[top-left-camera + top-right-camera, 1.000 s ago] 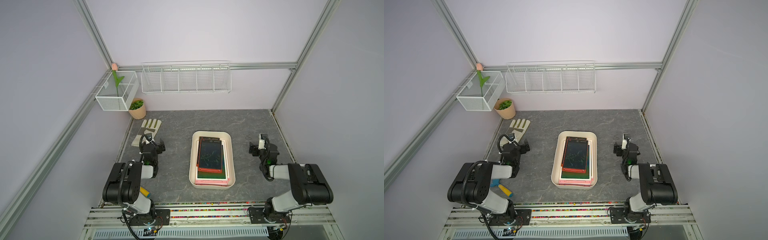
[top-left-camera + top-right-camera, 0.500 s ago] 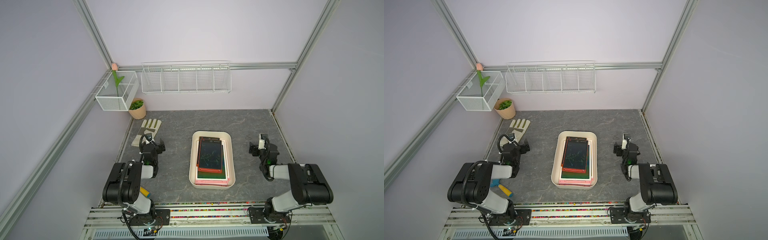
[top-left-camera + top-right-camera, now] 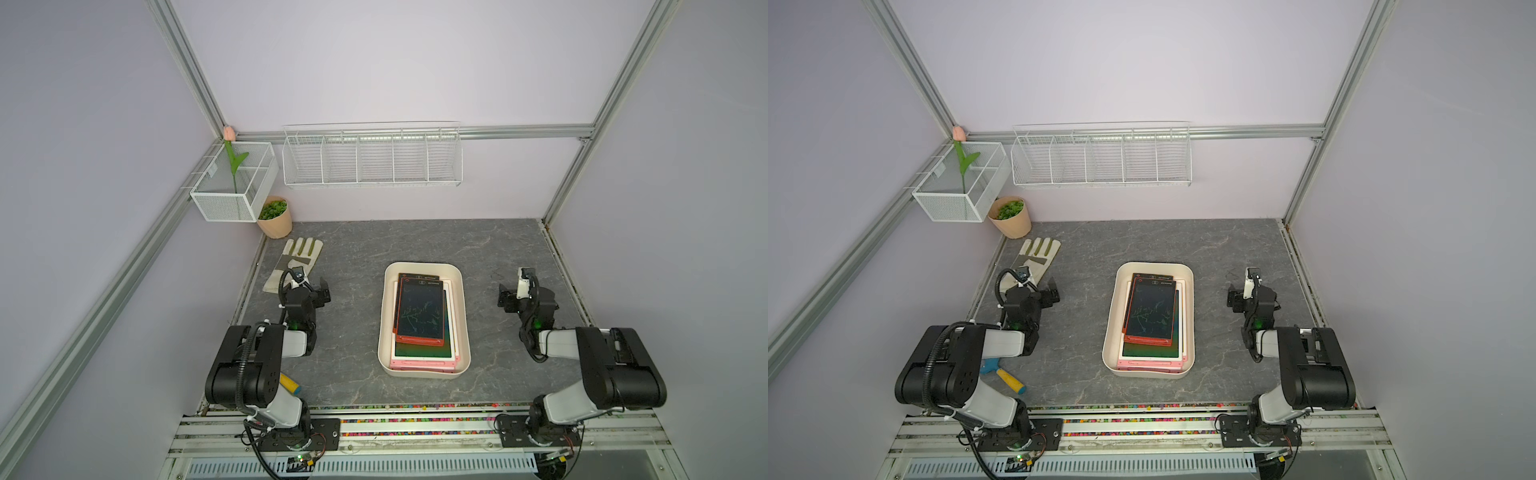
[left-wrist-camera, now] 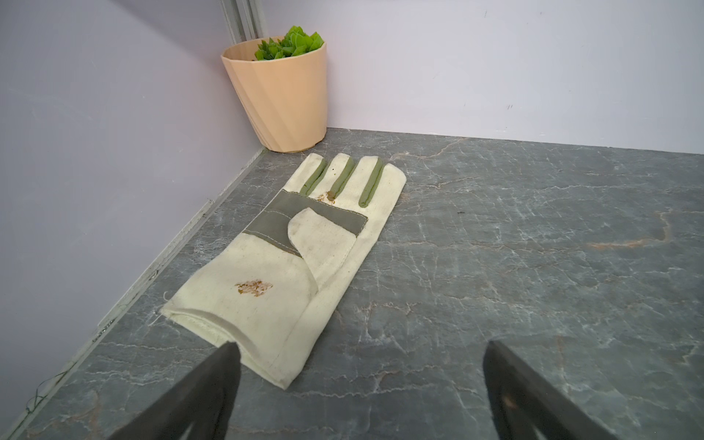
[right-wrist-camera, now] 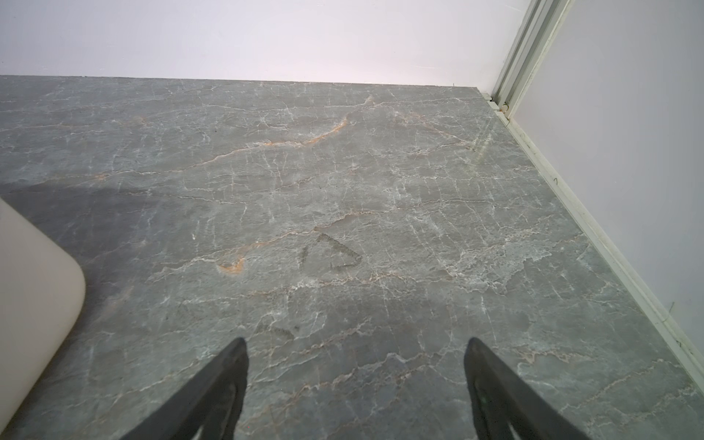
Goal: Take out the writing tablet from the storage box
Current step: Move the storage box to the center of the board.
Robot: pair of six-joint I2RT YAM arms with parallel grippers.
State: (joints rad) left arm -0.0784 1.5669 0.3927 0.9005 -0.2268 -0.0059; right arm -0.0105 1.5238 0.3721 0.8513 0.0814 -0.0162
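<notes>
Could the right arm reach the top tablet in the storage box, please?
Probably yes: the open right gripper sits beside the storage box, and the red tablet lies uncovered on top.

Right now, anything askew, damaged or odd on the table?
The stack in the storage box isn't squared: the top red tablet lies slightly rotated on it. The glove near the left gripper has brownish stains. A yellow-handled tool lies partly under the left arm. Nothing spilled.

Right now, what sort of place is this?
Likely a robot test booth: plain walls on aluminium framing, left arm and right arm bolted at the front, props like a glove and potted plant.
</notes>
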